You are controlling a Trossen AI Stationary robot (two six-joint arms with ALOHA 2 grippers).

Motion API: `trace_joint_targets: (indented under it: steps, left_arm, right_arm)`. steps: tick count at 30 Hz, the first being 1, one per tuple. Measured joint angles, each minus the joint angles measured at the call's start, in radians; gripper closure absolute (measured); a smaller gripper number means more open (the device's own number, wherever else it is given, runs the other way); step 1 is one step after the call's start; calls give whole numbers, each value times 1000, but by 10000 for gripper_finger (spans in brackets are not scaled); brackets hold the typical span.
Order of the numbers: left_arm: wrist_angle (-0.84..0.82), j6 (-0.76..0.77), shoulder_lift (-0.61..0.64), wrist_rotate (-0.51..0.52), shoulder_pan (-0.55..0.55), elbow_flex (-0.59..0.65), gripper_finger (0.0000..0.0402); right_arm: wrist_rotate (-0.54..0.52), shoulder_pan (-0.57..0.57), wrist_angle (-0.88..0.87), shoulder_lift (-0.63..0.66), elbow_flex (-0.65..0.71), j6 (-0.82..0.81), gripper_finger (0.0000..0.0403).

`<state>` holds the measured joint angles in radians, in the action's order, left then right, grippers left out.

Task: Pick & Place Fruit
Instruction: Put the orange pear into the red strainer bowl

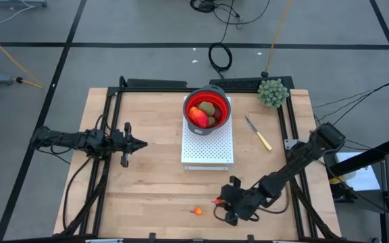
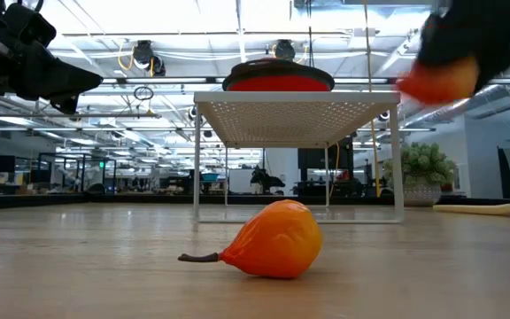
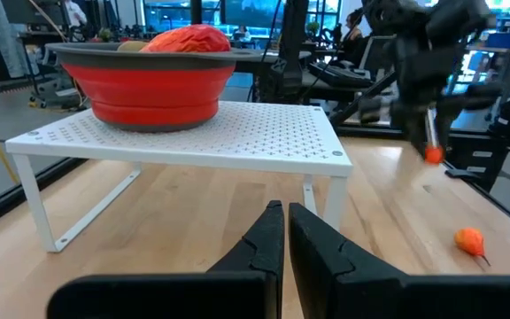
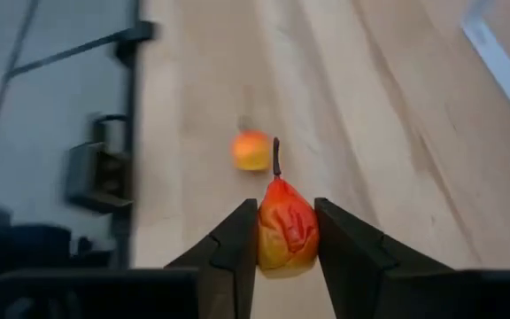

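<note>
A small orange-red pear-shaped fruit [image 4: 286, 232] hangs above the table near its front edge, with my right gripper [image 4: 286, 221] shut on it; the same gripper [image 1: 219, 201] shows in the high view. A second small orange fruit [image 1: 197, 211] with a dark stem lies on its side on the wood [image 2: 273, 251], just left of that gripper. A red bowl [image 1: 223, 102] stands on a white perforated rack [image 1: 208, 150] and holds a red-orange oblong and brown-green ovals. My left gripper [image 1: 140, 143] waits shut at the table's left, pointing level toward the rack. My right gripper pinches the fruit's wide body [image 4: 268, 237] between its two fingers, one on each side. The fingers slant down from the table's far right. The thin stem [image 4: 276, 159] points away past the fingertips. The fruit is lifted clear of the table.
A yellow-handled knife [image 1: 258, 133] lies right of the rack, and a green spiky ball plant [image 1: 273, 92] stands at the far right corner. Black frame rails [image 1: 113, 121] run along the table's left and right sides. Bare wood lies between the rack and the front edge.
</note>
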<state>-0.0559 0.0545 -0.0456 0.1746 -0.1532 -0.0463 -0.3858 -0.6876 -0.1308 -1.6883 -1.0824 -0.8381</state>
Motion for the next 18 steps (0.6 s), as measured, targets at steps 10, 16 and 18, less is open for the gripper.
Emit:
trace_joint_targets:
  steps: [10, 16, 18]
  left_arm:
    - [-1, 12, 0, -27, 0, 0, 382]
    - [-1, 15, 0, -27, 0, 0, 382]
    - [-1, 15, 0, -28, 0, 0, 382]
  right_arm:
    - [-11, -92, 0, 169, 0, 337, 307]
    - [-11, -130, 0, 212, 0, 521, 307]
    - [-9, -139, 1, 220, 0, 573, 307]
